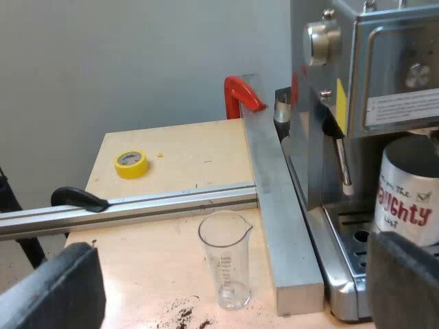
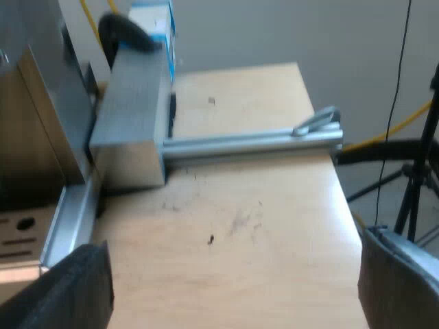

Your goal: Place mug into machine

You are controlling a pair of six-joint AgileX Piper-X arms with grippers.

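Observation:
A white mug (image 1: 409,195) with red and black lettering stands upright on the drip tray (image 1: 348,241) at the front of the steel espresso machine (image 1: 384,75), under its brew head. My left gripper (image 1: 233,277) is open, its black fingers (image 1: 58,291) spread wide. One finger sits just in front of the mug's base, and nothing is held. My right gripper (image 2: 233,281) is open over bare wooden tabletop (image 2: 240,226), next to the machine's side (image 2: 34,116), with nothing between its fingers (image 2: 68,291).
A clear measuring glass (image 1: 225,262) stands on the table ahead of the left fingers, with coffee grounds (image 1: 185,317) by it. Aluminium bars (image 1: 278,205) and clamps fence the machine. A yellow tape roll (image 1: 130,163) lies farther off. A tripod (image 2: 411,178) stands beyond the table edge.

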